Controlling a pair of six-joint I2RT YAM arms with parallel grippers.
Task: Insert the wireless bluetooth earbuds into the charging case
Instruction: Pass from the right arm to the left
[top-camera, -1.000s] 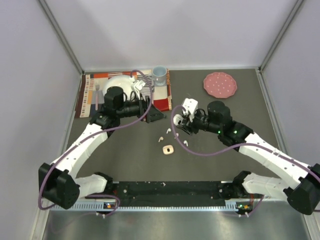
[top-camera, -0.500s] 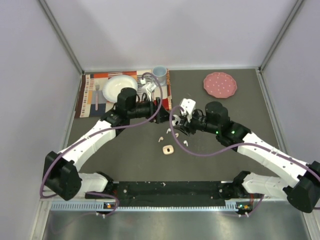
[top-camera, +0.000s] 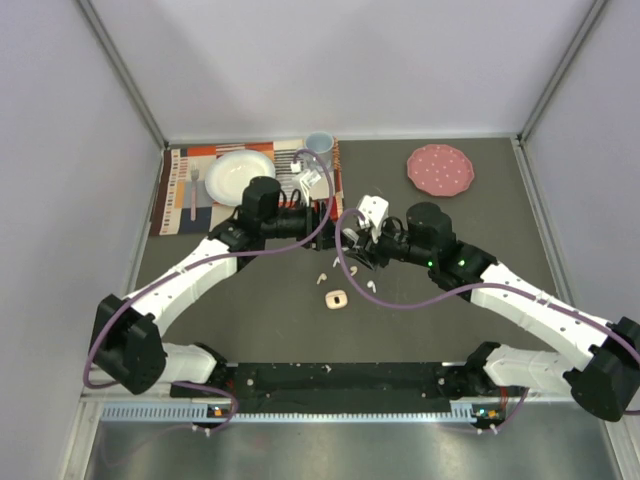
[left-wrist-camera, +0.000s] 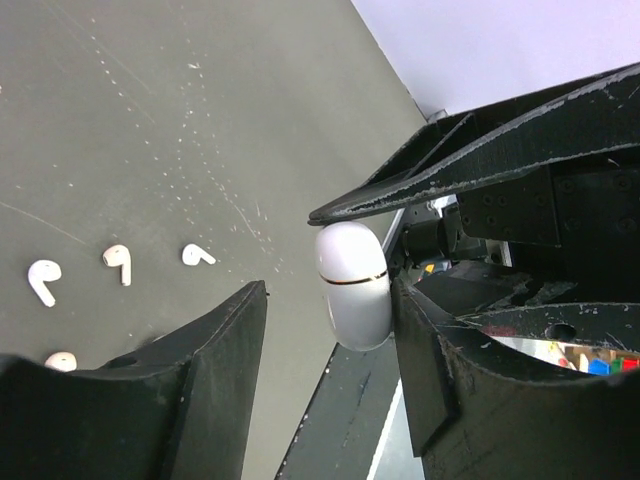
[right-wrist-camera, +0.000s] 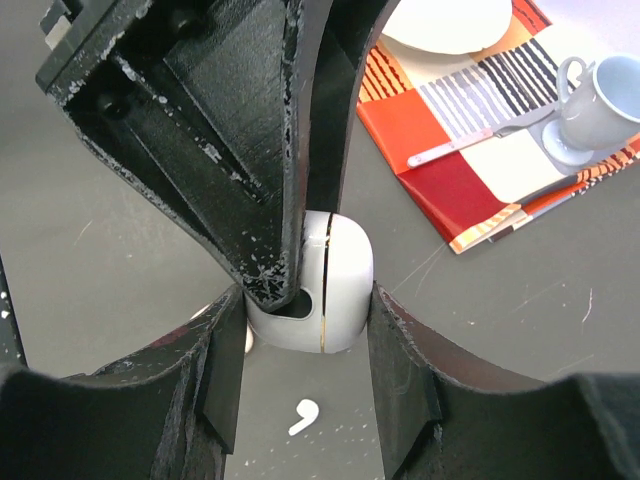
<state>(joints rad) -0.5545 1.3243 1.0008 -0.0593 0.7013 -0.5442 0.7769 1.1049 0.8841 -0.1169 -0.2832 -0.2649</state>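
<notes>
Your right gripper (right-wrist-camera: 305, 300) is pinching the white charging case (right-wrist-camera: 345, 265) by its sides, holding it up off the dark table (top-camera: 400, 340) near the middle of the workspace. Your left gripper (left-wrist-camera: 328, 300) reaches in from the opposite side with its jaws spread, straddling the same case (a thin seam rings the shell). One finger (left-wrist-camera: 420, 350) sits right against the case, while the other stands clear of it, with table showing in the gap.

None of the wireless bluetooth earbuds (left-wrist-camera: 118, 263) is in the case. They lie loose on the table on the near side of the two grippers, close together but not touching. A small tan oval piece (top-camera: 336, 298) lies just beside them. At the back left you have a striped placemat (top-camera: 178, 190) carrying a white plate (top-camera: 240, 172) and a mug (top-camera: 318, 150).
</notes>
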